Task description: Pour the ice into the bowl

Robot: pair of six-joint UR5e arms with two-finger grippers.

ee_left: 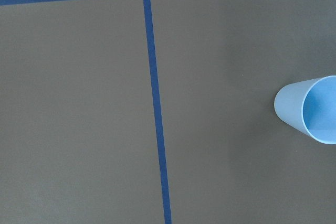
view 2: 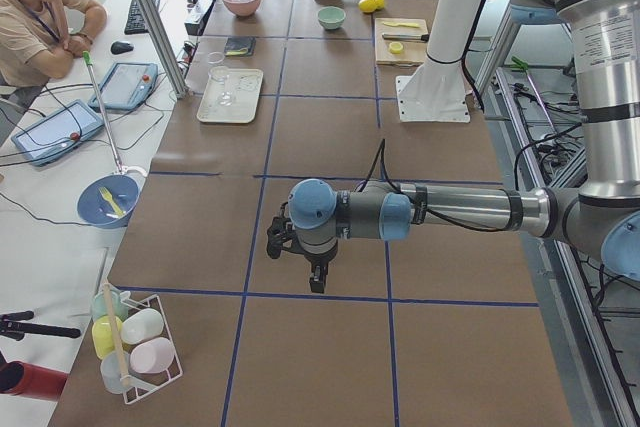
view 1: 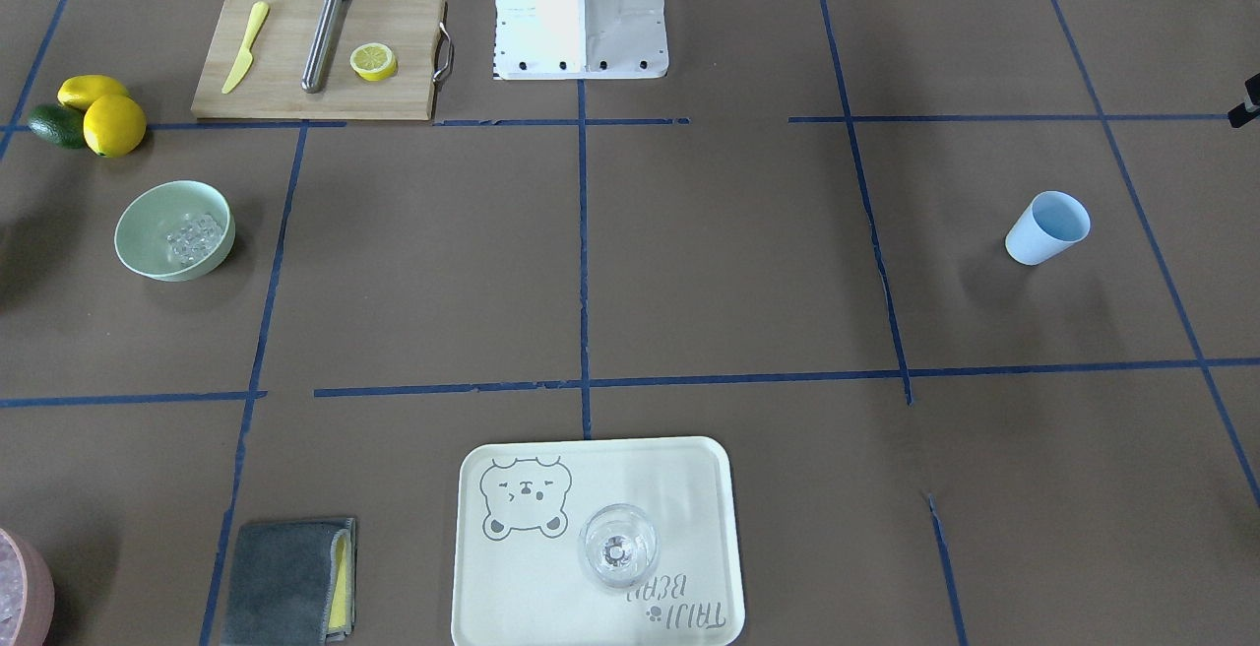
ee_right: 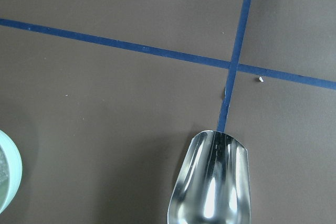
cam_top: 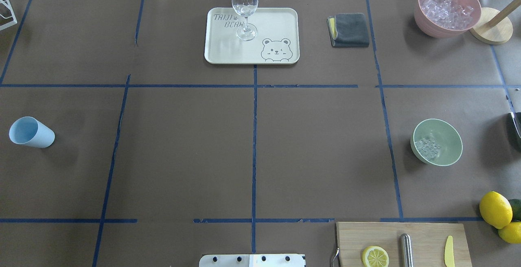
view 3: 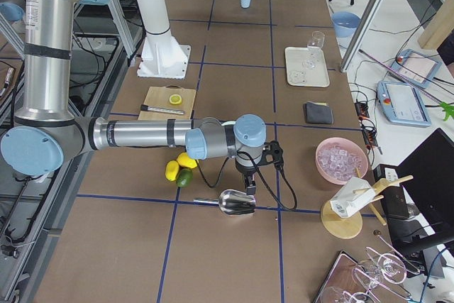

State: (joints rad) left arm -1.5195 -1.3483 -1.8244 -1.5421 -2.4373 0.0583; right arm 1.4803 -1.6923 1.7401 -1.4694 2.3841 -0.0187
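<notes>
The mint-green bowl (view 1: 148,257) stands on the table on my right side, with a small heap of clear ice (view 1: 192,235) in it. Both also show in the overhead view: the bowl (cam_top: 448,136) and the ice (cam_top: 427,147). The light blue cup (cam_top: 30,132) stands upright far to my left, and its inside looks empty in the left wrist view (ee_left: 310,108). My left gripper (view 2: 311,275) hangs above the table. My right gripper (view 3: 250,181) hangs just over a metal scoop (view 3: 236,202) that lies on the table. I cannot tell whether either gripper is open or shut.
A pink container (cam_top: 447,8) full of ice sits at the far right corner. A cream tray (cam_top: 276,18) holds a clear stemmed glass (cam_top: 244,6). A grey cloth (cam_top: 350,29), a cutting board (cam_top: 423,234) with a lemon half, and lemons (cam_top: 495,209) are on the right side.
</notes>
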